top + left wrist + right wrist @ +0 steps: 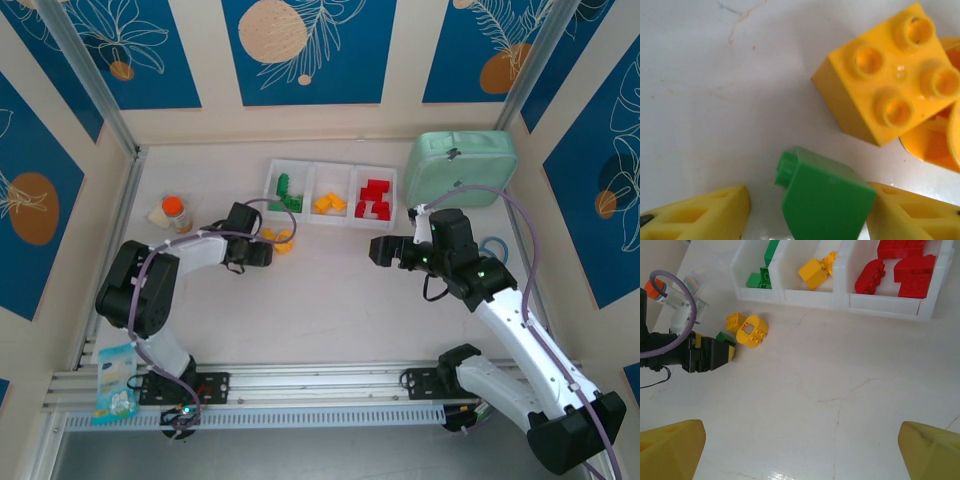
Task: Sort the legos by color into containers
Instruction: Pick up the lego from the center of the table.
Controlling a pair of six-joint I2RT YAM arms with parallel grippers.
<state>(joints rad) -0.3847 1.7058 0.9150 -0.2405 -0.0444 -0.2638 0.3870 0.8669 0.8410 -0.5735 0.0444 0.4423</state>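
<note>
Three loose bricks: a green brick (822, 202), a square yellow brick (885, 75) and a rounded yellow piece (752, 330) are seen on the table (840, 390), close together and in front of the tray's left end.
Tray (810, 296): green pieces (762, 275) are held in the left compartment, yellow pieces (815, 271) in the middle one and red pieces (905, 270) in the right one. No colour is seen mixed.
Left gripper (265, 250): it is set low over the loose group with the green brick between its jaws. One finger (915, 215) appears to touch the brick and a gap is left at the other (695, 215), so nothing is clamped.
Right gripper (800, 442): it is spread wide and empty, above bare table in front of the tray.
Progress: the sorting is judged nearly done, with no red left outside the tray.
Remaining: one green and two yellow pieces are to be placed.
</note>
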